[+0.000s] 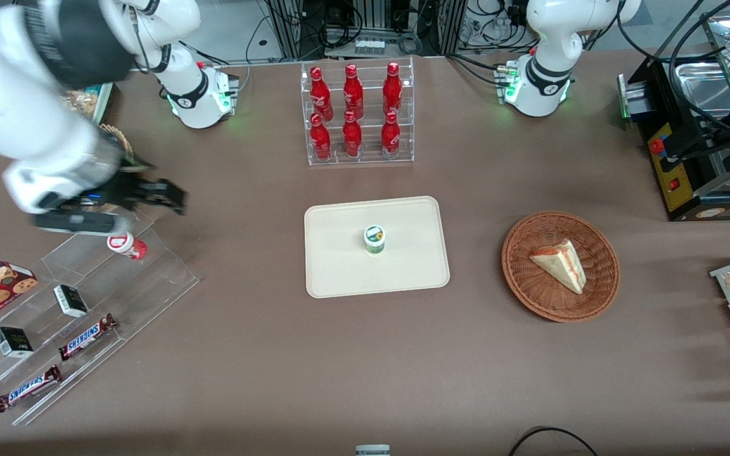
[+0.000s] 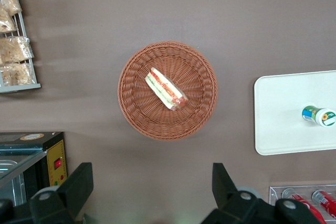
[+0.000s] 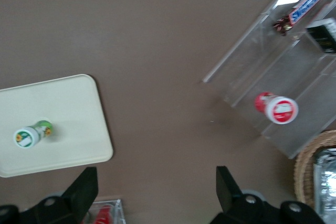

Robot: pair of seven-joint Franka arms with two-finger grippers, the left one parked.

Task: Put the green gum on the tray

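The green gum point(image 1: 374, 239) stands upright near the middle of the cream tray point(image 1: 339, 272), white lid up. It also shows on the tray in the right wrist view point(image 3: 30, 134) and the left wrist view point(image 2: 318, 115). My gripper point(image 1: 161, 195) is high above the table at the working arm's end, over bare table between the clear stepped rack point(image 1: 149, 278) and the tray. Its fingers point(image 3: 84, 187) are spread wide with nothing between them.
A red gum bottle point(image 1: 127, 245) stands on the clear rack, with Snickers bars point(image 1: 88, 335) and small dark boxes. A rack of red bottles point(image 1: 355, 114) stands farther from the camera than the tray. A wicker basket point(image 1: 530, 291) holds a sandwich.
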